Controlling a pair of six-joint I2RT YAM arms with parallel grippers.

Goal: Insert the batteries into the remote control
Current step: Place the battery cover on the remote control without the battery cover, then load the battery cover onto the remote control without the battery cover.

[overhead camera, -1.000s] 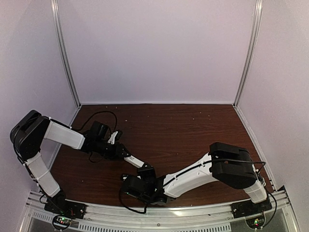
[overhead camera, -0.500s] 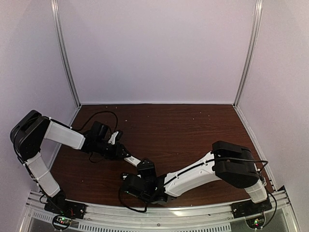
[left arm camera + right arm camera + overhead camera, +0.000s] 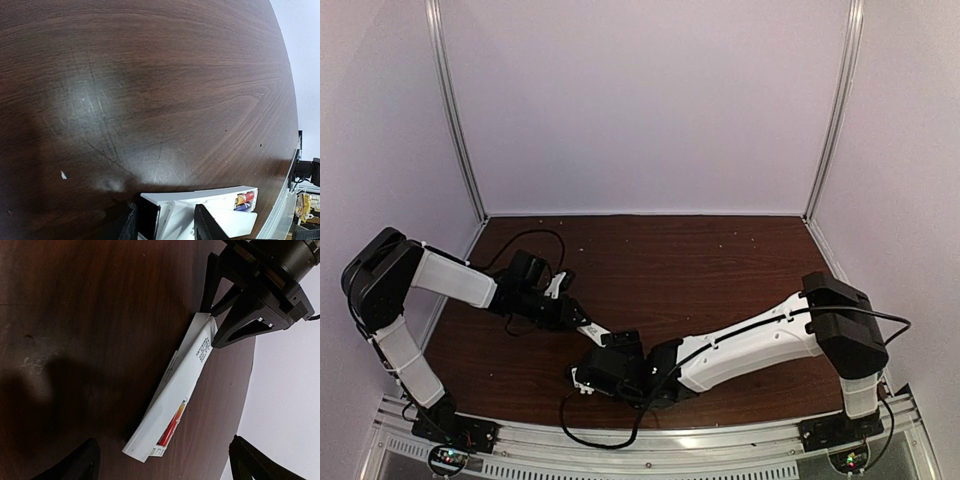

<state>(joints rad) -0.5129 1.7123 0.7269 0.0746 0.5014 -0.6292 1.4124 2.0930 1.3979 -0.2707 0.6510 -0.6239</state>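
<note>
The table (image 3: 150, 75) is dark glossy wood with fine scratches; the remote control (image 3: 185, 375) on it is smooth white plastic.

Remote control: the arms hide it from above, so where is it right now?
In the right wrist view the remote control lies on the table, near the centre, one end in the left gripper, just under the open right gripper.
</note>
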